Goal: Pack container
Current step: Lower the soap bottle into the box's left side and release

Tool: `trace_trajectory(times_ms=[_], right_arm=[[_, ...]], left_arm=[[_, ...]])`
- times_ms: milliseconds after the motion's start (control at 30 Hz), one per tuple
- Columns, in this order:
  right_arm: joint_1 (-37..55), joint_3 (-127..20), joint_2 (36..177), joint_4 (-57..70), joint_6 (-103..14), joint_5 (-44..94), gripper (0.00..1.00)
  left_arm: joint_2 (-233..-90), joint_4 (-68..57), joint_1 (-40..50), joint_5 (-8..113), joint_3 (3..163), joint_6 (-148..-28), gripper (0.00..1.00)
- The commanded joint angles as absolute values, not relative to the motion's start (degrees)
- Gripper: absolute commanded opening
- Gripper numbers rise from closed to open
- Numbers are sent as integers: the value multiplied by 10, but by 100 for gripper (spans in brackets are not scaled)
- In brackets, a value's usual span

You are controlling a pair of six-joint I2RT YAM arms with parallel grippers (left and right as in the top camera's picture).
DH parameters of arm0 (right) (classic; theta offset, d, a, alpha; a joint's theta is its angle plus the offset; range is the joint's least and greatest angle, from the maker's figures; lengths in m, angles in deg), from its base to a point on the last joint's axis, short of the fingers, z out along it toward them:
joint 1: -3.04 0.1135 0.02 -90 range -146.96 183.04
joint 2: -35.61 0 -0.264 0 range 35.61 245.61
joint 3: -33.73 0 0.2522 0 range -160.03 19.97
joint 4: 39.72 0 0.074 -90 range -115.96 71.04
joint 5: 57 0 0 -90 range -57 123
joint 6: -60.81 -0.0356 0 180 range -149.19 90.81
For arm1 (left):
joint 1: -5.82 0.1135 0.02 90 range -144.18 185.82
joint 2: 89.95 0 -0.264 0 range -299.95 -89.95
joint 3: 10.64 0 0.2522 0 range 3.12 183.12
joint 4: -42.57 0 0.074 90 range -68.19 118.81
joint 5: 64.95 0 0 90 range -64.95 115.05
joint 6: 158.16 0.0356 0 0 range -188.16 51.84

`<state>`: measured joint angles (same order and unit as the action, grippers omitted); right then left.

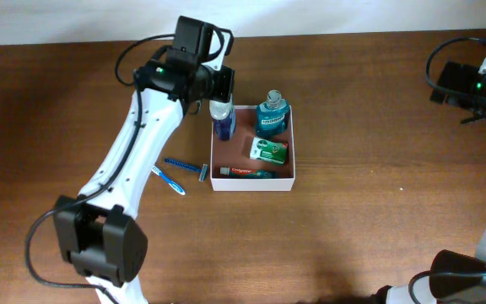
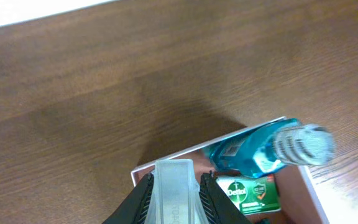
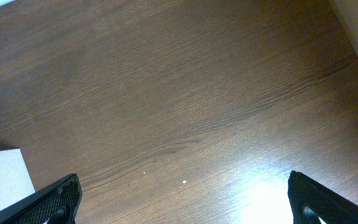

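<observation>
The container (image 1: 253,183) is a square white-walled box with a reddish-brown inside, at the table's middle. In it lie a teal mouthwash bottle (image 1: 272,115), a green soap packet (image 1: 269,151) and a toothpaste tube (image 1: 247,172). My left gripper (image 1: 218,93) is shut on the clear cap (image 2: 174,190) of a blue bottle (image 1: 221,124) and holds it upright over the container's far left corner. The left wrist view shows the container wall (image 2: 166,160), the mouthwash bottle (image 2: 253,152) and the soap packet (image 2: 248,193). My right gripper (image 3: 185,205) is open and empty over bare table.
A blue razor (image 1: 188,166) and a blue-white toothbrush (image 1: 169,179) lie on the wooden table just left of the container. The right arm (image 1: 479,80) is at the far right back corner. A corner of the container (image 3: 2,177) shows at the right wrist view's left edge.
</observation>
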<state>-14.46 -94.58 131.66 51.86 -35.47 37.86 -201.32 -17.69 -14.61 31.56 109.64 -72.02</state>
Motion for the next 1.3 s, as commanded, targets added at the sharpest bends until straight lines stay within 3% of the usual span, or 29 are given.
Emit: trace_trajectory(times_ms=[0,400,600,967,1033,1267], right_arm=[[-147,-950,1320,518,-361,376,98],[-147,-949,1320,518,-361,376,99],[-147,-950,1320,518,-361,376,98],[-147,-949,1320,518,-361,376,98],[-147,-950,1320,518,-361,376,98],[-147,-950,1320,518,-361,376,99]], left_arm=[[-2028,-173,-157,311,1119,-711,21],[-2060,-171,-181,209,1119,-711,17],[-2079,-171,-183,209,1119,-711,25],[-2081,-171,-183,209,1119,-711,26],[-2081,-172,-183,209,1119,-711,41],[-2081,-178,-183,210,1119,-711,51]])
